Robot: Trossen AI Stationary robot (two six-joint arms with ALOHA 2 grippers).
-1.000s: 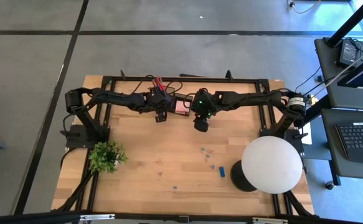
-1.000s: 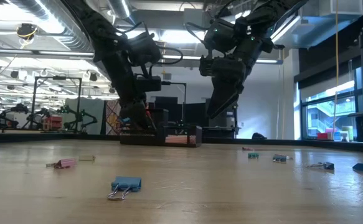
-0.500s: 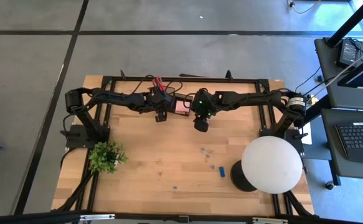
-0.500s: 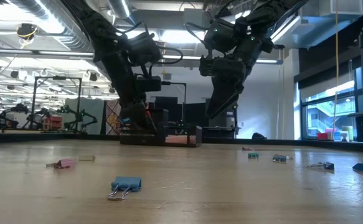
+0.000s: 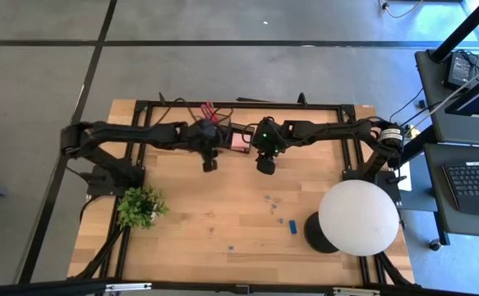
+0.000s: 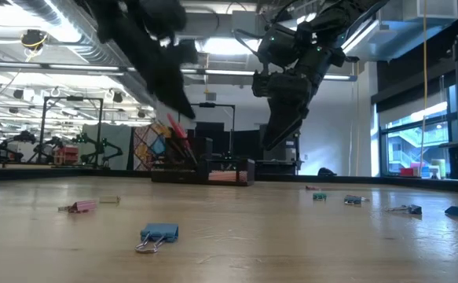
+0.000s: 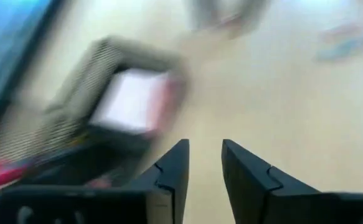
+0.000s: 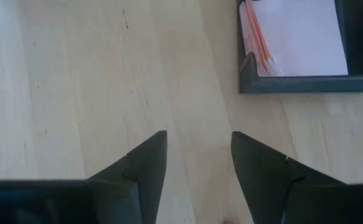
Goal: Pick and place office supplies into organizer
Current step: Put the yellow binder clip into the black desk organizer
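Fingers [image 7: 172,171] of the left gripper [image 7: 201,171] parted narrowly and bare; fingers [image 8: 145,163] of the right gripper [image 8: 197,165] parted wider, also bare, hanging over plain wood just beside the organizer [image 5: 232,140] at the table's far edge. Since a second ago: left arm swung back, elbow out past the table's left side, left gripper lifted off the organizer, right arm unmoved. Seen only low across the table: red-handled scissors [image 6: 178,135] upright in the cup, blue clip [image 6: 158,233] and pink clip [image 6: 80,207] up front; clearest at the right wrist: sticky-note pad [image 8: 302,37] in the tray.
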